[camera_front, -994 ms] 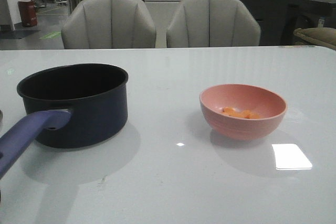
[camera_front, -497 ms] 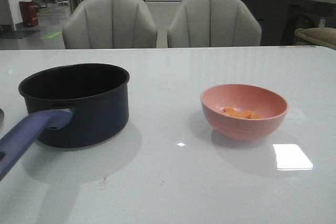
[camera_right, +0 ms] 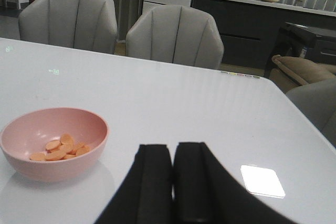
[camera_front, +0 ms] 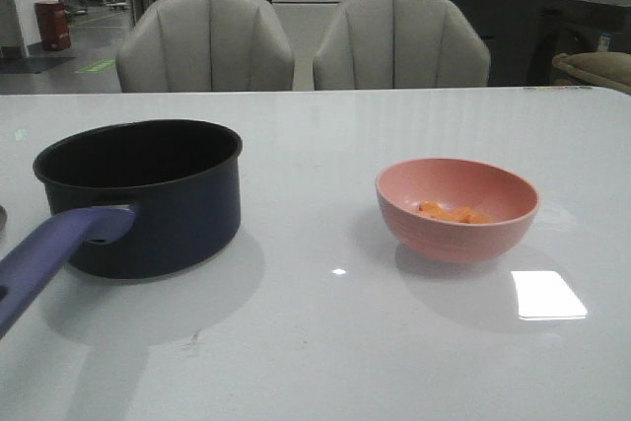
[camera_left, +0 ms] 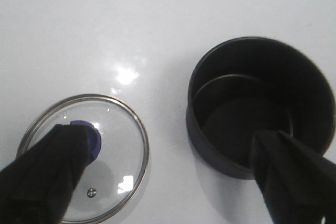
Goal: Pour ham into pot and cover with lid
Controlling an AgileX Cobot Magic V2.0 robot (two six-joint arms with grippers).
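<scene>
Left hand [camera_left: 168,182] gapes empty over lid [camera_left: 86,156], unseen from front; right hand [camera_right: 172,182] closed, empty.

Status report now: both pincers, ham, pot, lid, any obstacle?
Left pincer open above lid and pot. Right pincer shut, empty. Ham in pink bowl; pot empty, uncovered. No obstacle seen.

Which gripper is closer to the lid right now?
Left. The left gripper hangs open above the table, one finger over the lid. The right gripper, fingers together, sits near the pink bowl; no lid in its view.
</scene>
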